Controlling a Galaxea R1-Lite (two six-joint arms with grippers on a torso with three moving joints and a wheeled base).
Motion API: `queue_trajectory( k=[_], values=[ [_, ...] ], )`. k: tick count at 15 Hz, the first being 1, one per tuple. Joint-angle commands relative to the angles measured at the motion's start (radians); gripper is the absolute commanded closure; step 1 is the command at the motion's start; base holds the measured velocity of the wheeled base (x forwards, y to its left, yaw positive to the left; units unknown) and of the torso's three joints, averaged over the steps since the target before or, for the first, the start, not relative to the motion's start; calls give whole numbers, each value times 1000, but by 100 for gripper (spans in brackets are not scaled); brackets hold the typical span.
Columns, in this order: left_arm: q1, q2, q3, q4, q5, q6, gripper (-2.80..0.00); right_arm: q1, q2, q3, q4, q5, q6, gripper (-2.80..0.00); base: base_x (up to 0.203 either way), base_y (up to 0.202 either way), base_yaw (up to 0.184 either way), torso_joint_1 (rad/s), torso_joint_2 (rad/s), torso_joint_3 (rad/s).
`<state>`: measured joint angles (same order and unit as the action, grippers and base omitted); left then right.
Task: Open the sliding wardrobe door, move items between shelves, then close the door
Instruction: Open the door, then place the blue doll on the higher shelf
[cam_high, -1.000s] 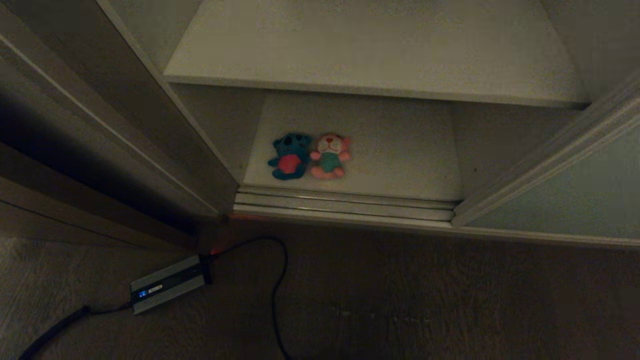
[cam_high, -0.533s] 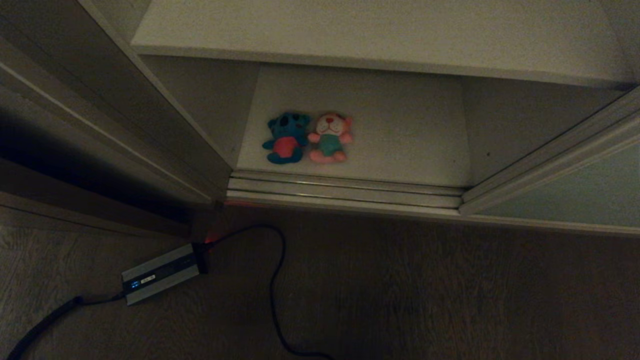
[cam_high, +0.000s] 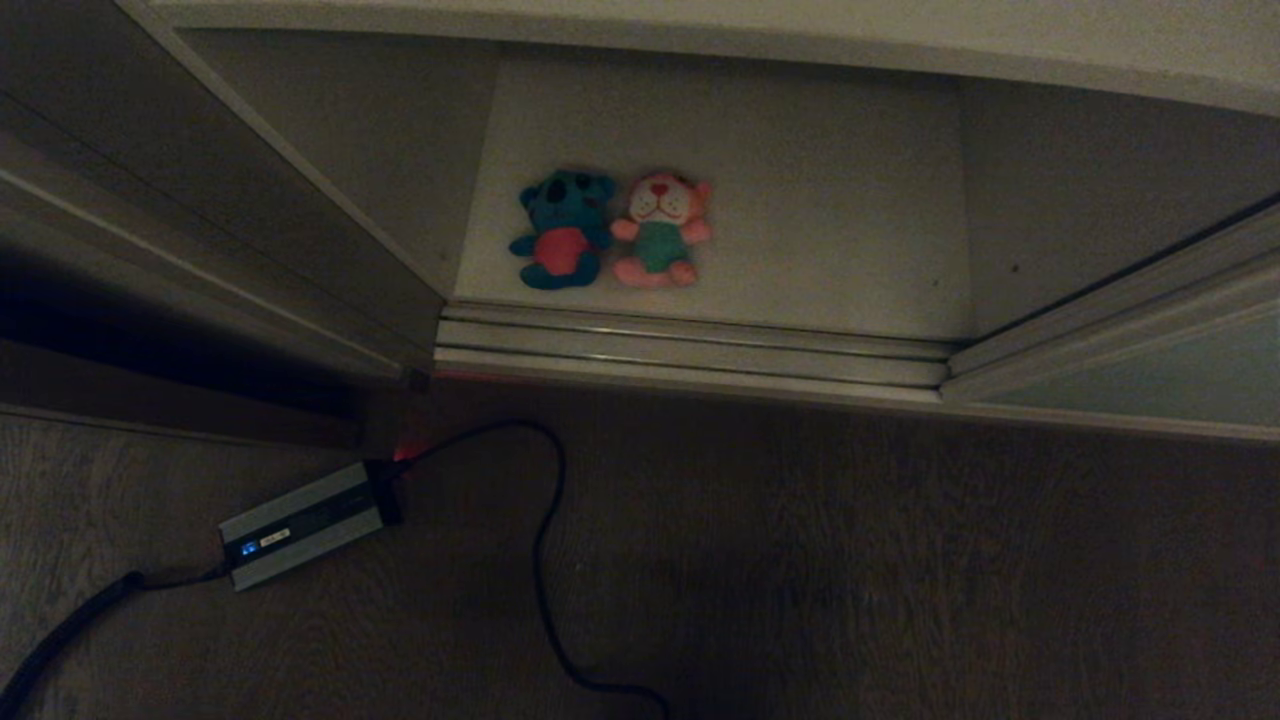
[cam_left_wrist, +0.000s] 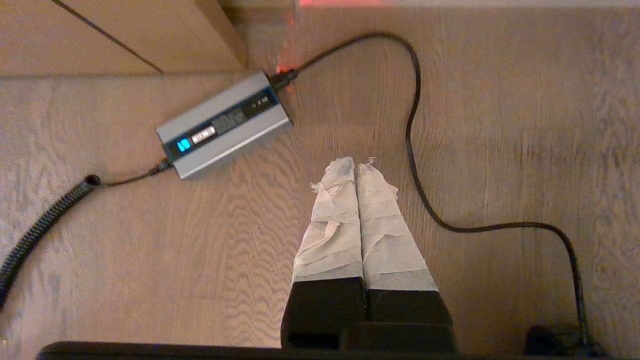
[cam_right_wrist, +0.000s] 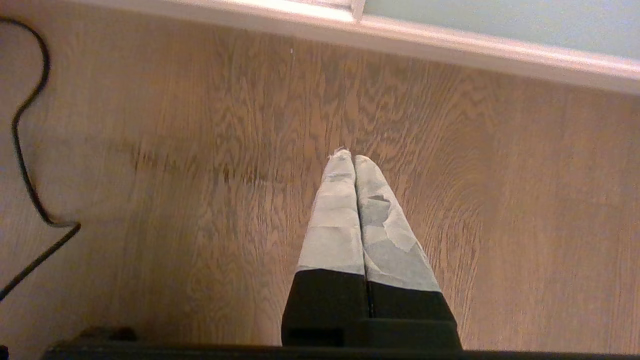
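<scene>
The wardrobe stands open in the head view. Two plush toys lie side by side on the bottom shelf (cam_high: 820, 230): a dark teal one with a red belly (cam_high: 560, 232) and, to its right, a pink one with a white face and teal body (cam_high: 660, 232). The front edge of a higher shelf (cam_high: 700, 35) runs along the top. The pale grey-green sliding wardrobe door (cam_high: 1150, 380) is pushed to the right. Neither arm shows in the head view. My left gripper (cam_left_wrist: 356, 162) and right gripper (cam_right_wrist: 353, 157) hang shut and empty above the wooden floor.
A grey power box with a lit display (cam_high: 300, 522) lies on the wood floor at the left, with a black cable (cam_high: 545, 560) looping from it across the floor. The door track (cam_high: 690, 350) runs along the wardrobe's foot. A brown side panel (cam_high: 200, 220) stands left.
The whole head view has shifted: the toys and shelves have slid upward in the picture, and the upper shelf has nearly left the top edge. The camera has moved; the toys have not.
</scene>
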<state>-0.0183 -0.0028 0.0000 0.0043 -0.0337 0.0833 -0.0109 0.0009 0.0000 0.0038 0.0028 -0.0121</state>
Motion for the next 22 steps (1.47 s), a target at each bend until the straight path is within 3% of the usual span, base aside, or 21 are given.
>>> queue_trajectory(
  k=[1,8,12,14,22],
  values=[
    [0,1,0,-1,0,-9,0,0,1,5,0,0,0,0,0,0,0,3,2,-202],
    [0,1,0,-3,3,-23,0,0,-1,3,-1,1,0,0,0,0,0,3,2,-198],
    [0,3,0,5,1,29,0,0,1,5,-1,2,0,0,0,0,0,3,0,-127],
    [0,3,0,2,-5,86,0,0,1,3,-1,0,0,0,0,0,0,-2,2,-15],
    [0,4,0,-1,-8,90,0,0,0,5,-1,1,0,0,0,0,0,0,0,0]
  ],
)
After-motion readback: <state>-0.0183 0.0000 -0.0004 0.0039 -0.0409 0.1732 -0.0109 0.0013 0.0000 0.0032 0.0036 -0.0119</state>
